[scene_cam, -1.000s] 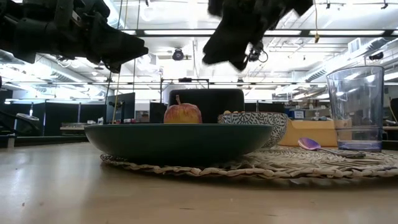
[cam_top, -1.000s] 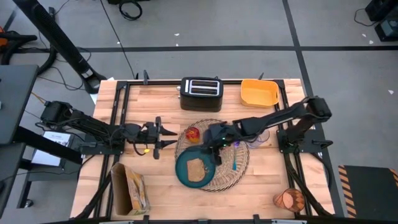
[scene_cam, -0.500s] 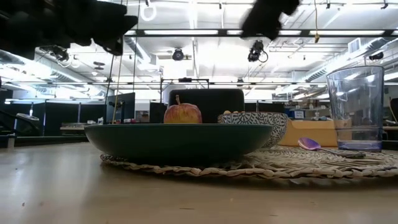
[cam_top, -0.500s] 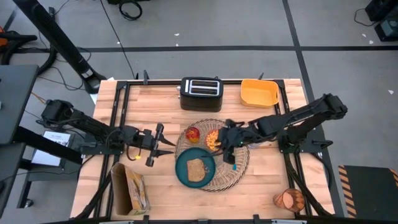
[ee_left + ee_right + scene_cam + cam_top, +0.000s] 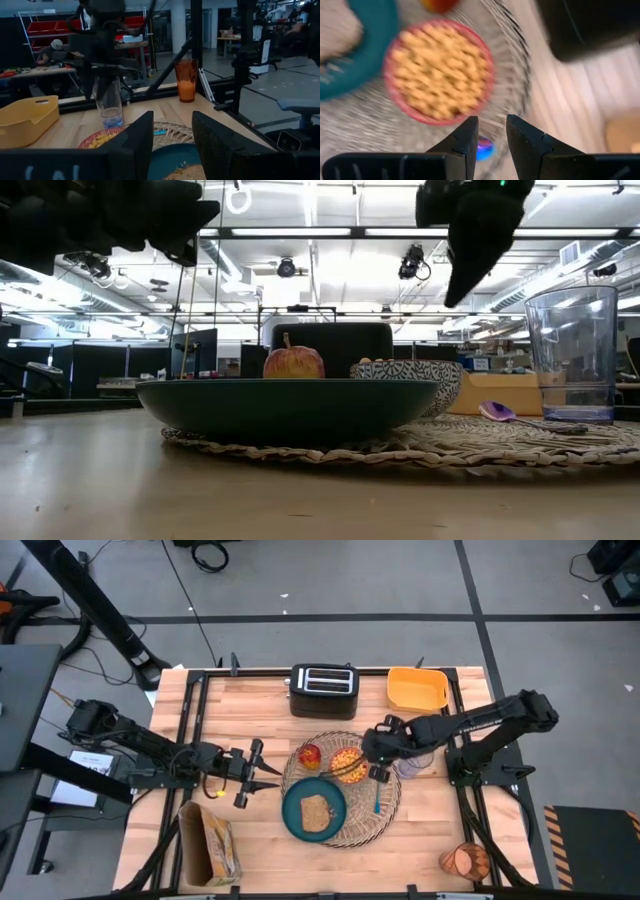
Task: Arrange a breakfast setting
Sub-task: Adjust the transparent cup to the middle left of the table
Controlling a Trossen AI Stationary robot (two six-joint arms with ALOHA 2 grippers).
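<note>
2 tools hang above the wooden bench, both released and holding nothing. The round woven straw placemat serves as landmark: on it lie the dark teal plate with its toast slice, the small cereal bowl, the red fruit and the blue spoon. The right tool hovers over the placemat beside the bowl; a clear tumbler stands at its rim. The left tool waits off the placemat's edge.
</note>
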